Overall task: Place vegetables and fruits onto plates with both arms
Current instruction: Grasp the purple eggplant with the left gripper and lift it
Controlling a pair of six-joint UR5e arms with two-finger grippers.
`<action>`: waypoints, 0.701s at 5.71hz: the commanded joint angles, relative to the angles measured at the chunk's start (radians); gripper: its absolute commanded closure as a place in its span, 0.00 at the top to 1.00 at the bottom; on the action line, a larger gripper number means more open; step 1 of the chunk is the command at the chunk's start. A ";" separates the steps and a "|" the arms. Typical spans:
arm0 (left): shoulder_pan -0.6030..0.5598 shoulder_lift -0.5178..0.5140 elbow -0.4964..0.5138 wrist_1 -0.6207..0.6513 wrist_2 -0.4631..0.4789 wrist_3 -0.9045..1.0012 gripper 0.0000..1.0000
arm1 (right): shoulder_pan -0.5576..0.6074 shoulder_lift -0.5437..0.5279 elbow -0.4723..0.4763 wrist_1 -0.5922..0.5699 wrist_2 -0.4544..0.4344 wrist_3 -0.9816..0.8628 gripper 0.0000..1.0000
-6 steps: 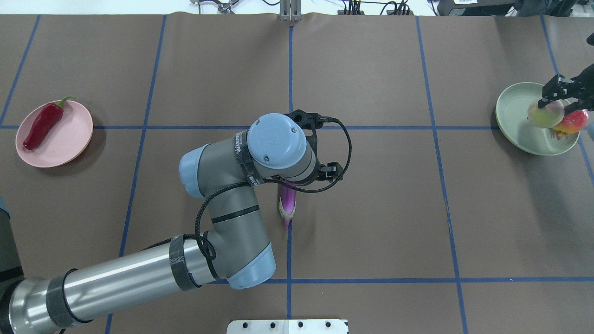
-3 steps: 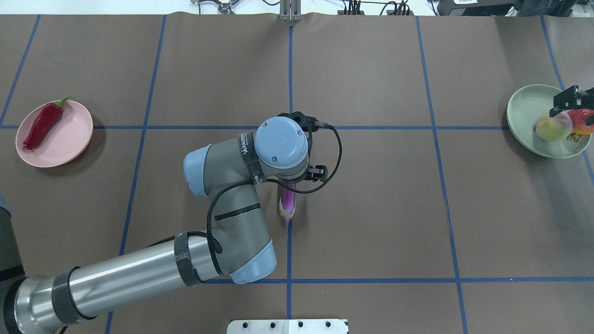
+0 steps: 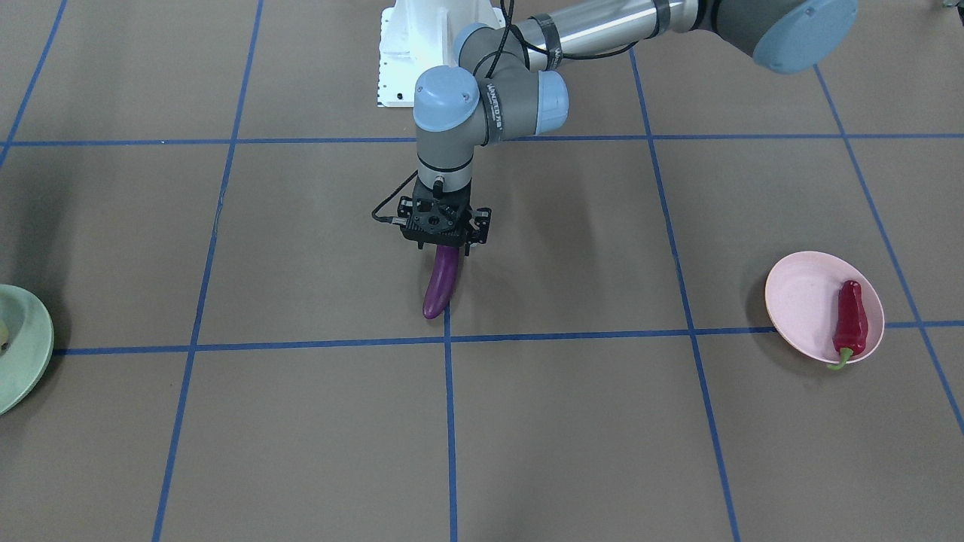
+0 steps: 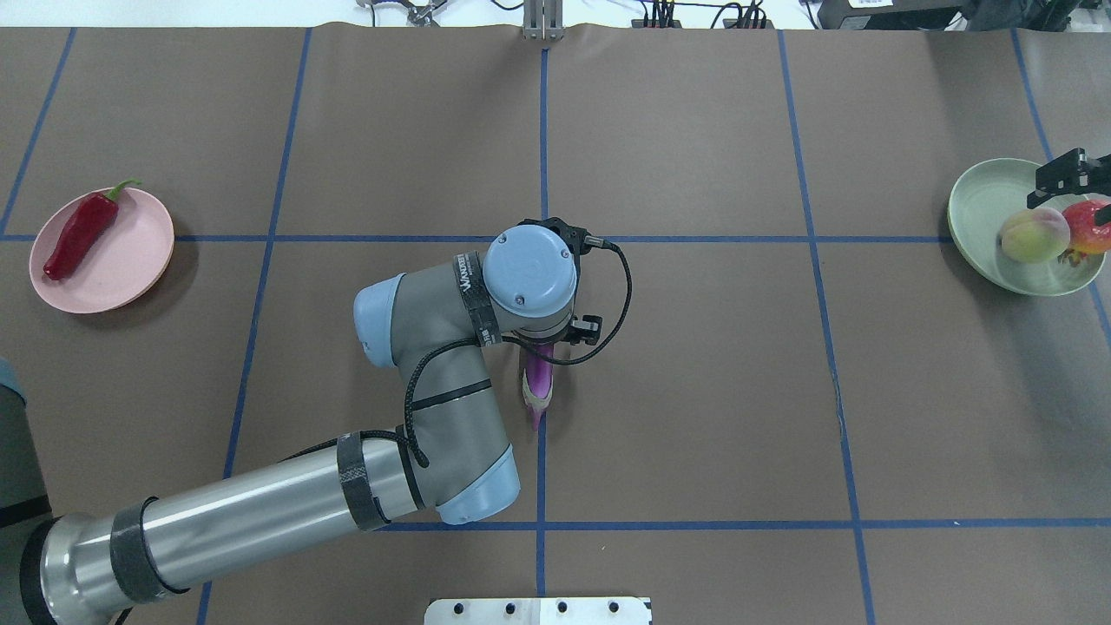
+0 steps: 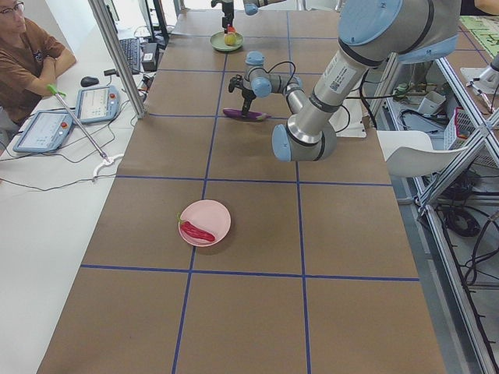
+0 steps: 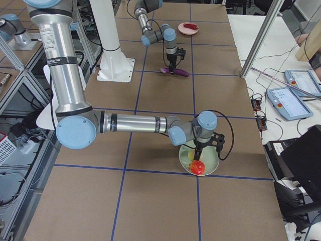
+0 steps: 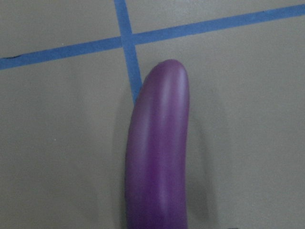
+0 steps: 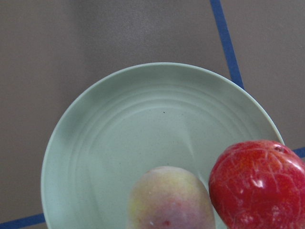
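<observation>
The purple eggplant [image 3: 440, 282] lies on the table's centre line and shows in the overhead view [image 4: 538, 379] and close up in the left wrist view [image 7: 157, 152]. My left gripper [image 3: 444, 248] stands straight down over its middle, jaws open astride it. The peach [image 4: 1033, 234] and the red pomegranate [image 4: 1089, 227] lie side by side in the mint green plate [image 4: 976, 208]. My right gripper [image 4: 1076, 187] hovers open above them, holding nothing. The chili pepper [image 4: 80, 234] lies on the pink plate [image 4: 130, 252] at the far left.
The white pedestal base [image 3: 422, 45] stands behind the left arm. Blue tape lines [image 4: 694, 239] grid the brown table cover. The green plate sits at the overhead view's right edge. An operator [image 5: 31, 54] sits beyond the far table edge.
My right gripper let go of the peach, which now rests in the green plate; the plate slid slightly right. My left wrist lowered over the eggplant, which has not moved.
</observation>
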 commanded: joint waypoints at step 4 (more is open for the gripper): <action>-0.126 0.068 -0.122 0.015 -0.059 0.007 0.00 | 0.132 -0.229 0.232 -0.001 0.094 -0.131 1.00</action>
